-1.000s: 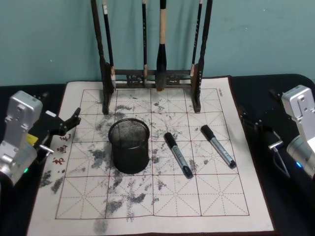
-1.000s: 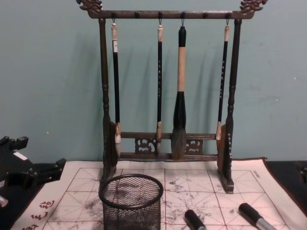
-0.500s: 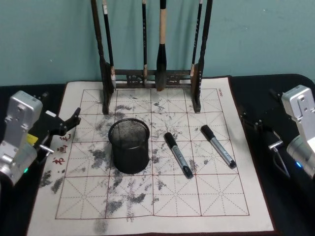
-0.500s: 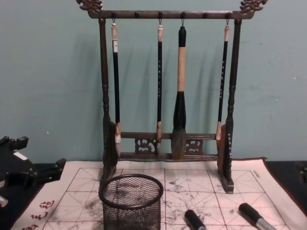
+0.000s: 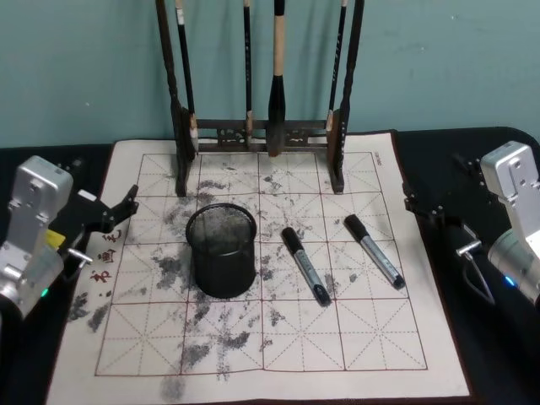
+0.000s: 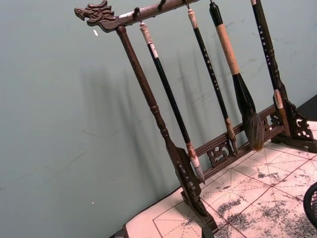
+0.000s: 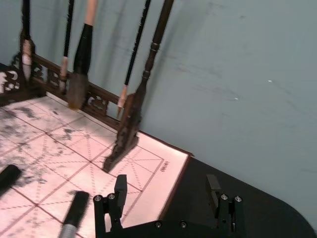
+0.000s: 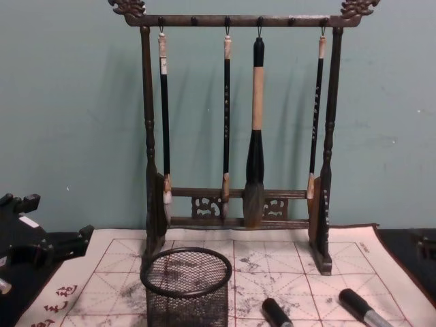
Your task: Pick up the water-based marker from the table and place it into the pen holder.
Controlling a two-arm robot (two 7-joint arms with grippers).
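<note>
Two water-based markers with black caps and grey barrels lie on the ink-stained mat: one [image 5: 305, 266] just right of the pen holder, the other [image 5: 374, 251] farther right. The pen holder [image 5: 221, 251], a round black wire-mesh cup, stands upright at mid-mat and looks empty; it shows in the chest view [image 8: 185, 286] too. My right gripper [image 5: 429, 207] hovers over the mat's right edge, open and empty. In the right wrist view [image 7: 167, 191] the nearer marker [image 7: 74, 214] lies just to the left of its fingers. My left gripper [image 5: 114, 213] rests open at the mat's left edge.
A tall dark wooden brush rack [image 5: 261, 131] with several hanging brushes stands at the back of the mat, against a teal wall. The white gridded mat [image 5: 253, 371] lies on a black table and has free room in front of the cup and markers.
My right arm has shifted slightly left and forward, toward the mat's right edge. The left arm, markers and pen holder have not moved.
</note>
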